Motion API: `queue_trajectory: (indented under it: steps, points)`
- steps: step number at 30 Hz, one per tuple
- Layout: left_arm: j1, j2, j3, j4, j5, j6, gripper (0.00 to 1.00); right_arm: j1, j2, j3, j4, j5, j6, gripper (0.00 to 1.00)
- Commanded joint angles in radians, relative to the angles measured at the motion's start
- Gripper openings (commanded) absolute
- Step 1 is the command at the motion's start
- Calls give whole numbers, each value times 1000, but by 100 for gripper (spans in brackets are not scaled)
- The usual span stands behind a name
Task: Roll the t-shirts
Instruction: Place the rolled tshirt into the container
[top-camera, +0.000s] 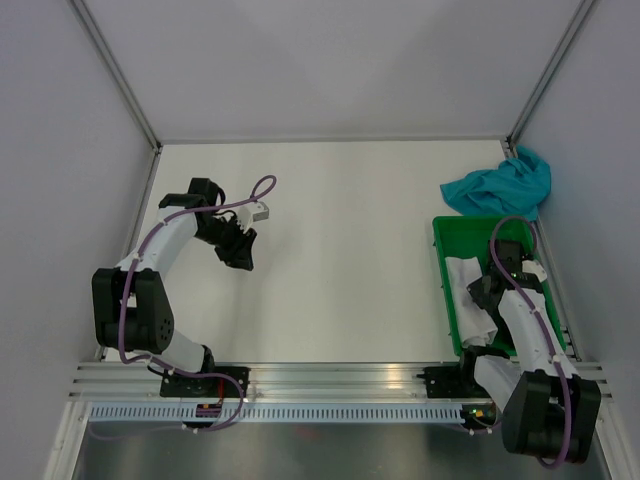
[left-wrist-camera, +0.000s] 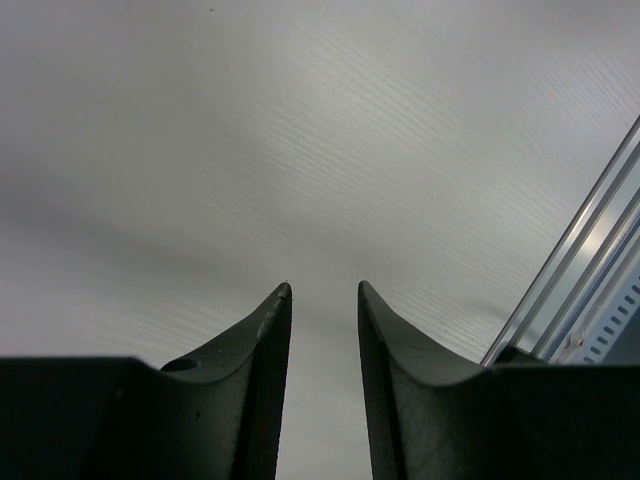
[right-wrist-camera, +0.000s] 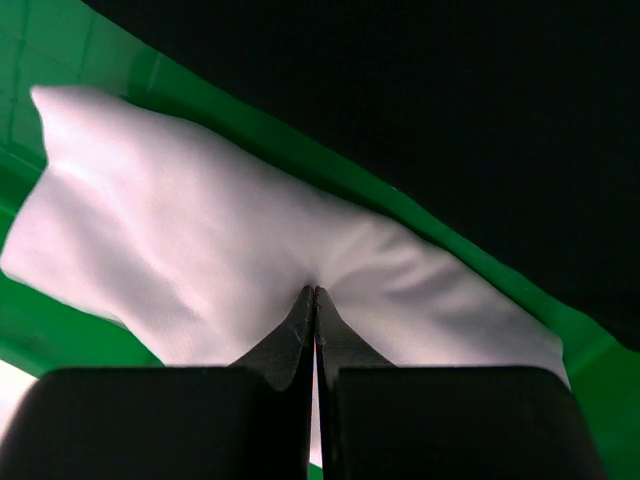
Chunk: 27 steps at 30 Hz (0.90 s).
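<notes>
While the white shirt (right-wrist-camera: 200, 250) lies crumpled inside the green bin (top-camera: 480, 222), bunched along the bin's left side, the right gripper (right-wrist-camera: 315, 292) is down in the bin with its jaws pressed together on a fold of that cloth. The fabric puckers into small creases right at the fingertips, and green plastic shows on both sides of the shirt in the right wrist view.

Just beyond the bin's far edge, the teal shirt (top-camera: 500, 187) sits in a loose heap on the table (top-camera: 350, 250), touching or nearly touching the bin's far right corner; no gripper is near it.

Well to the left of the bin, across a bare stretch of table, the left gripper (left-wrist-camera: 323, 290) hangs over the tabletop. Its jaws stand partly apart with only the pale table surface showing in the gap between them, so it holds nothing. A metal rail (left-wrist-camera: 590, 270) crosses the lower right corner of the left wrist view.
</notes>
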Motion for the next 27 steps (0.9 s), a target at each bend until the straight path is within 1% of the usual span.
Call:
queue_trajectory:
  steps: [1, 6, 9, 10, 12, 16, 19, 21, 23, 24, 26, 27]
  points:
    - [5, 12, 38, -5, 9, -9, 38, 1, 47, 59, 100, -11, -3, 0]
    - [5, 10, 47, -5, 6, -20, 38, 21, 142, 73, 174, -22, -5, 0]
    - [5, 9, 51, -5, 5, -24, 38, 33, 183, 125, 165, 14, -25, 0]
    - [5, 12, 55, -5, 5, -27, 38, 36, 187, 152, 135, 53, -28, 0]
    - [5, 13, 58, -5, 5, -30, 38, 38, 167, 166, 93, 84, -26, 0]
    - [5, 19, 64, -5, 15, -33, 38, 36, 70, 127, 84, 95, -29, 0]
    - [5, 25, 64, -5, 11, -32, 38, 36, 61, 166, 143, 49, -152, 0]
    - [5, 24, 64, -6, 5, -30, 38, 39, 96, 217, 197, -4, -249, 0]
    - [5, 24, 64, -5, -3, -32, 38, 39, 174, 249, 231, -49, -300, 0]
    - [5, 22, 64, -5, -3, -30, 38, 39, 232, 272, 267, -114, -325, 0]
    - [5, 21, 62, -5, -3, -30, 38, 42, 291, 283, 307, -179, -331, 0]
    - [5, 18, 61, -5, -3, -30, 38, 44, 350, 292, 350, -236, -339, 0]
